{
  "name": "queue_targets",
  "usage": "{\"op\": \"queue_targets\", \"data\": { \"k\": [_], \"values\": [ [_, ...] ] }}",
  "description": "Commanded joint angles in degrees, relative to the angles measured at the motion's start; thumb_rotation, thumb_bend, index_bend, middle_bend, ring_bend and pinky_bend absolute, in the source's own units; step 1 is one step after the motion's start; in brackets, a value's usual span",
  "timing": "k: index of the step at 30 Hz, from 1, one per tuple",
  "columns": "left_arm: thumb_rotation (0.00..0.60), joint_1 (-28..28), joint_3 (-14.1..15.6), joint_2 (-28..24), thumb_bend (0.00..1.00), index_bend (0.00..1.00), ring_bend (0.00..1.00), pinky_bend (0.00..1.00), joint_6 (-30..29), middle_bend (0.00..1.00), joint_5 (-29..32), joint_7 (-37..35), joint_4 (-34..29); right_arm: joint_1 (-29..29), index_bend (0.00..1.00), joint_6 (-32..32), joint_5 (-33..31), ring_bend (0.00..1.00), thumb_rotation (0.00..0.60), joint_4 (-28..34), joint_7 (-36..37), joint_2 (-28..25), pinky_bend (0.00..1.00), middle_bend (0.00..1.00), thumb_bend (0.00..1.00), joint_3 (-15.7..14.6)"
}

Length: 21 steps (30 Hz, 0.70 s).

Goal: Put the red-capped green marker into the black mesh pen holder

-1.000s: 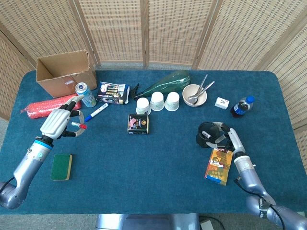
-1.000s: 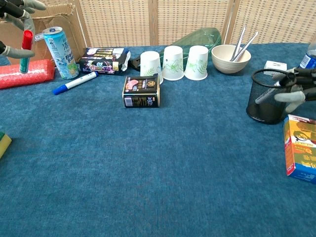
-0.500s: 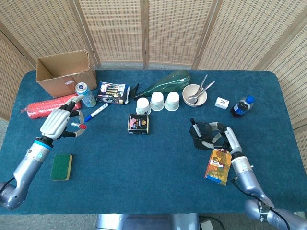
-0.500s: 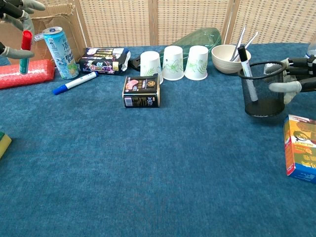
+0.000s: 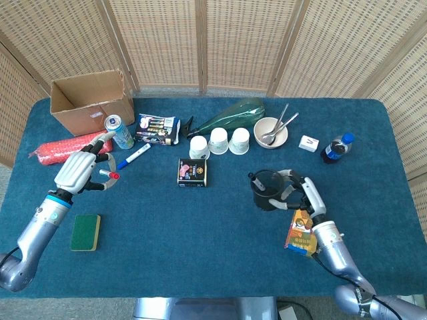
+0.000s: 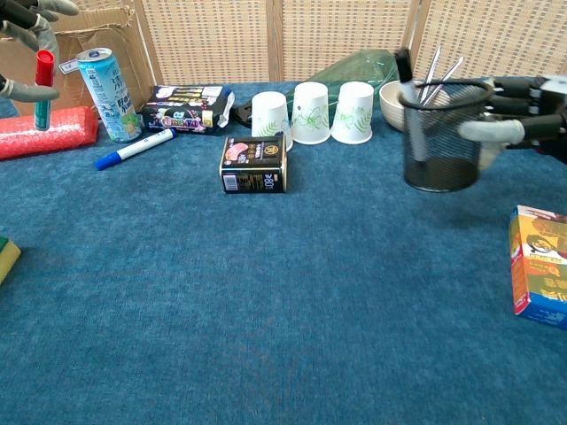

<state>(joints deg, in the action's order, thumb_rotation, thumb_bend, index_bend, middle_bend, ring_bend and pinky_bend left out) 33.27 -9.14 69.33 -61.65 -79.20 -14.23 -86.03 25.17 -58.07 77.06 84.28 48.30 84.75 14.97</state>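
Observation:
My left hand holds the red-capped green marker upright above the table's left side, near the red bubble-wrap roll. My right hand grips the black mesh pen holder and carries it lifted off the cloth, right of centre. A black marker stands inside the holder, leaning left.
A blue marker, a drink can, a cardboard box, a snack pack, a small black carton, three paper cups, a bowl with utensils, a cola bottle, a colourful box and a green sponge lie about.
My right hand has lifted the mesh holder and moved it leftward toward the table's middle. The left hand with the marker has stayed nearly still.

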Motion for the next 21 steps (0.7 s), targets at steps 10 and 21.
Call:
{"op": "queue_targets", "data": {
  "k": [10,21],
  "values": [
    [0.600,0.01,-0.23,-1.08,0.40,0.65,0.00,0.22,0.37,0.00,-0.32,-2.74,-1.25,2.91,0.42,-1.73,3.22,0.31,0.600,5.76,-4.49,5.95,0.55,0.43,0.18,-1.44],
    [0.600,0.04,-0.38,-1.74,0.40,0.65,0.00,0.22,0.27,0.00,-0.56,-3.40,-1.67,6.21,0.43,0.64,-2.31,0.31,0.600,0.48,-14.00,15.53,0.55,0.43,0.19,-1.24]
  ]
}}
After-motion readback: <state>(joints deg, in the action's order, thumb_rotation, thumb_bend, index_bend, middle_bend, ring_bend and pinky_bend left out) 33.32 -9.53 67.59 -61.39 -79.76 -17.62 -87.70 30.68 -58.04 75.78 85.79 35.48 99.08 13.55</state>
